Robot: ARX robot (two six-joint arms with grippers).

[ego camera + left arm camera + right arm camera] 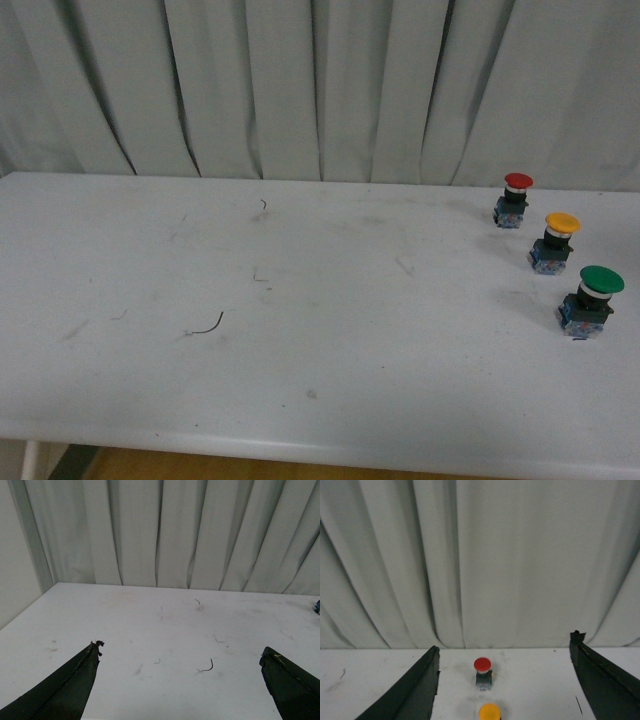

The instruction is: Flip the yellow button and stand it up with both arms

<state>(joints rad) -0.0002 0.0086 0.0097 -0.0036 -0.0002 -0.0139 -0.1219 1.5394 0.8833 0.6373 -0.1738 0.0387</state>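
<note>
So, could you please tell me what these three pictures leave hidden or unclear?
- Yellow button: in the right wrist view the picture's edge cuts it off; only its cap shows.
- Green button: seen only in the front view.
- Left claw and right claw: only the fingers show, spread wide; both arms are absent from the front view.
- Blue object: cut off by the left wrist view's edge, unidentifiable.

blk tapered fingers, frayed tip

three switches on table, far right
</note>
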